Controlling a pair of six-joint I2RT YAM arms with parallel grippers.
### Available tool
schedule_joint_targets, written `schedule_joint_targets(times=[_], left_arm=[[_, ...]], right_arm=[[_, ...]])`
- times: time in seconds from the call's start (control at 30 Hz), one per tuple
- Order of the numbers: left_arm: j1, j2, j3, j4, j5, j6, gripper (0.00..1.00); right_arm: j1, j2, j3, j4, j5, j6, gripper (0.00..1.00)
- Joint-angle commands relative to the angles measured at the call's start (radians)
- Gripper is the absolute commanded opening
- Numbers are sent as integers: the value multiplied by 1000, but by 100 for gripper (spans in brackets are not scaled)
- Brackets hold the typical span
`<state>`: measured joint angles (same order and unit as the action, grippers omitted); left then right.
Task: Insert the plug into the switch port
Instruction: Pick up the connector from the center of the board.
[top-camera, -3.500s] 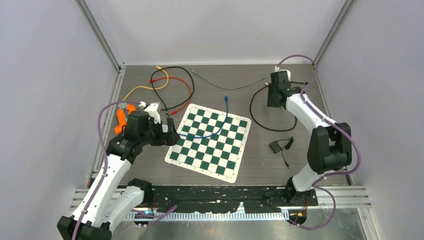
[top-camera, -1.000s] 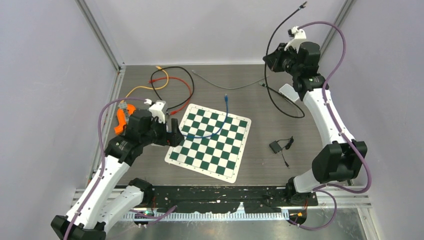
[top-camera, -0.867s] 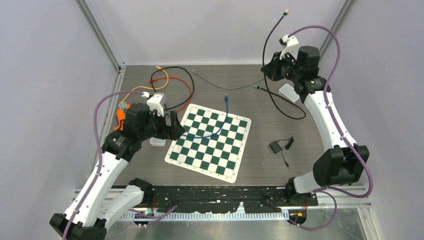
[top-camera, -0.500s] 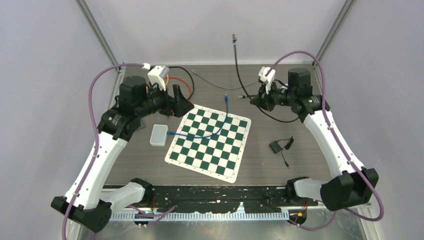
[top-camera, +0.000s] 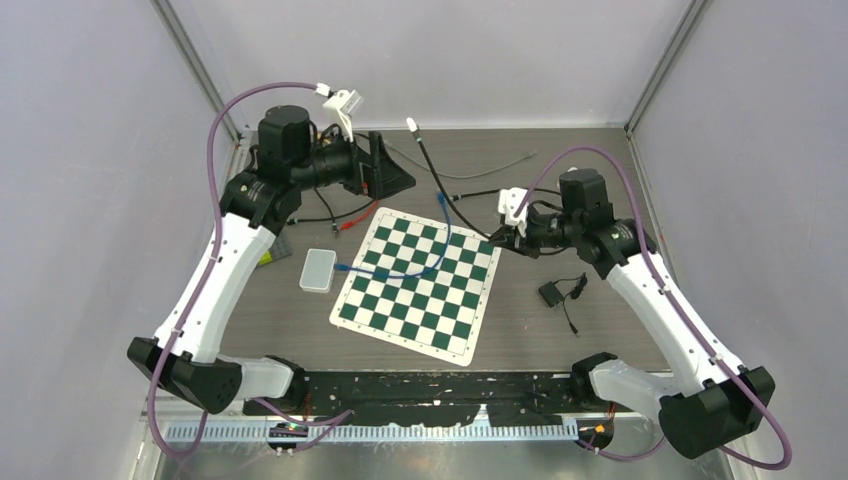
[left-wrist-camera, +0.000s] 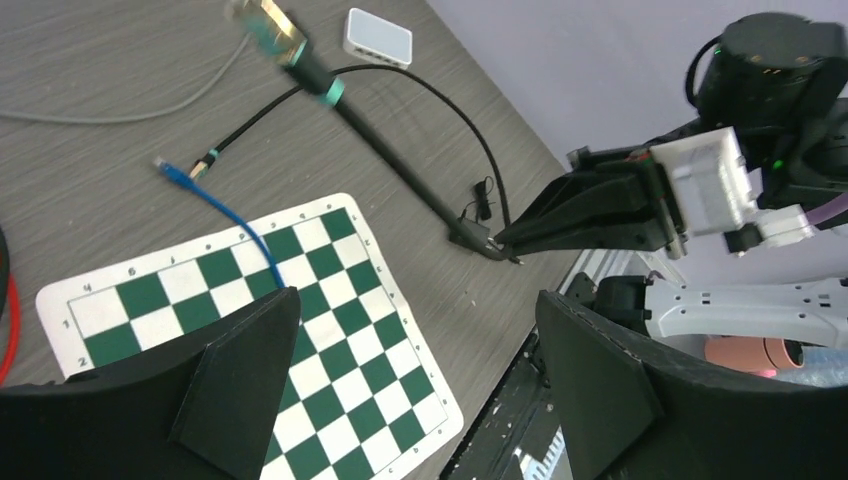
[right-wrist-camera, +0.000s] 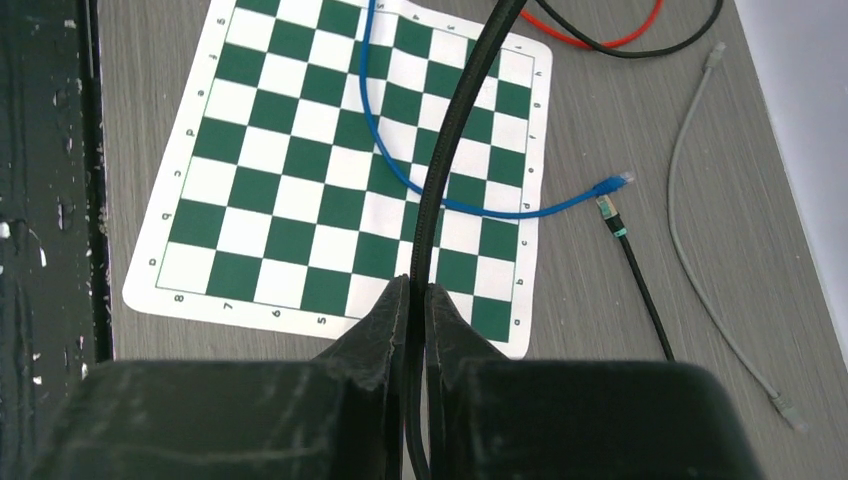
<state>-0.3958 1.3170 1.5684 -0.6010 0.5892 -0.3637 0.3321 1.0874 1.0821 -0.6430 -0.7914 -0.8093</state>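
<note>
My right gripper (top-camera: 500, 236) is shut on a black cable (right-wrist-camera: 450, 140) above the chessboard's right edge. The cable rises stiffly up and to the left from the fingers. Its plug (top-camera: 411, 124) ends in the air; in the left wrist view the plug (left-wrist-camera: 265, 22) is blurred, with a teal collar. My left gripper (top-camera: 402, 178) is raised at the back, open and empty, pointing right, just left of and below the plug. In its own view the left gripper (left-wrist-camera: 415, 298) frames the chessboard. A flat white switch box (top-camera: 319, 269) lies on the table left of the chessboard.
A green-and-white chessboard mat (top-camera: 400, 310) has a blue cable (top-camera: 400, 268) across it. Red and black wires (top-camera: 350, 215) lie at the back left and a grey cable (top-camera: 490, 165) at the back. A small black adapter (top-camera: 551, 293) lies on the right. A second white box (left-wrist-camera: 378, 37) sits at the back right.
My left arm lifted higher above the table and swung to the back centre, leaving the white box lying there. My right arm carried the cable up and left, bringing the plug near the left gripper.
</note>
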Motion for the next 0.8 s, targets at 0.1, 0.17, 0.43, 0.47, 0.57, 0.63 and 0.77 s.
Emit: schedule_joint_targets(times=[0.1, 0.17, 0.43, 0.47, 0.57, 0.63, 0.77], left_arm=[[23, -15, 27, 126, 100, 26, 91], [43, -9, 25, 133, 89, 12, 90], [172, -6, -12, 281, 224, -180, 83], [174, -2, 2, 263, 217, -180, 83], [188, 41, 79, 105, 141, -215, 81], [193, 74, 128, 18, 139, -211, 79], [196, 96, 152, -70, 135, -217, 74]], right_arm=[[57, -75, -36, 8, 57, -105, 5], [68, -89, -37, 16, 68, -112, 5], [100, -129, 2, -3, 158, -161, 5], [105, -132, 1, -4, 176, -172, 5], [168, -152, -66, 106, 291, -177, 5], [208, -161, -103, 148, 374, -210, 5], [253, -165, -92, 137, 489, -232, 5]])
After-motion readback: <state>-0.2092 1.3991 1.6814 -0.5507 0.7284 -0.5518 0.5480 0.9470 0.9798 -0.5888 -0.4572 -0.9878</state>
